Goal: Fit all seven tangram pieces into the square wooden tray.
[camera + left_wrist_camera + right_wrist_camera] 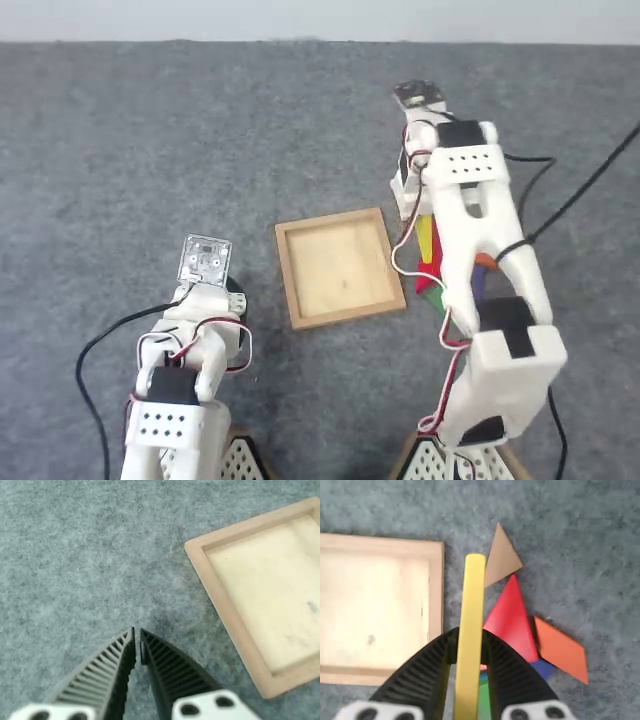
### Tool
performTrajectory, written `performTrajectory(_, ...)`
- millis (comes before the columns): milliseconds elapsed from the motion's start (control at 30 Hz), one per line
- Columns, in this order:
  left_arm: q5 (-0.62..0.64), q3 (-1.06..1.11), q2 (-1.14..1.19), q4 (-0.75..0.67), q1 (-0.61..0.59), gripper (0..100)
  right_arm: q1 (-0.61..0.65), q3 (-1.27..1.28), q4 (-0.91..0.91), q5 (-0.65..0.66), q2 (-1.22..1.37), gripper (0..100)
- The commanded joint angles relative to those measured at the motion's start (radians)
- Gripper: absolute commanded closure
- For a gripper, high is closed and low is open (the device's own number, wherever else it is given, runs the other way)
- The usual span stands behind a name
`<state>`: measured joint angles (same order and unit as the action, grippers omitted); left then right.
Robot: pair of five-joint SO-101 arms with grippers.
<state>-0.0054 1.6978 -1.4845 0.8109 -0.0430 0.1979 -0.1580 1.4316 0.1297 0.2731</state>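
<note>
The square wooden tray [291, 280] lies mid-table with nothing in it; its rim also appears in the wrist views [220, 605] [436, 590]. My right gripper [470, 632] is shut on a yellow piece [471, 605] held on edge, just beside the tray's right rim and above the loose pieces. Under it lie a tan triangle [501, 560], a red triangle [510, 620], an orange parallelogram [561, 647], a blue piece [542, 667] and a green piece [484, 695]. My left gripper [136, 635] is shut on nothing, low over the carpet left of the tray.
Grey carpet [150, 150] covers the table. The right arm [480, 250] hides most of the pile in the high view, where the yellow piece [426, 240] and green piece [433, 295] peek out. Cables [100, 350] trail by both arm bases.
</note>
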Motion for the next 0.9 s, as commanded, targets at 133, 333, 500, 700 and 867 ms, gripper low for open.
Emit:
performTrajectory(133, 0.006, -0.008, -0.017, 0.005, -0.003, 98, 0.228, -0.025, 0.044, -0.012, -0.091, 99.2)
performTrajectory(333, 0.006, -0.008, -0.017, 0.005, -0.003, 98, 0.335, 0.058, -0.05, -0.126, -0.071, 99.2)
performTrajectory(500, 0.006, -0.008, -0.017, 0.005, -0.003, 98, 0.453, 0.129, -0.147, -0.224, -0.031, 99.2)
performTrajectory(700, 0.006, -0.008, -0.017, 0.005, -0.003, 98, 0.472, 0.12, -0.193, -0.287, 0.004, 99.2)
performTrajectory(867, 0.006, -0.008, -0.017, 0.005, -0.003, 98, 0.483, 0.115, -0.232, -0.37, 0.077, 99.2)
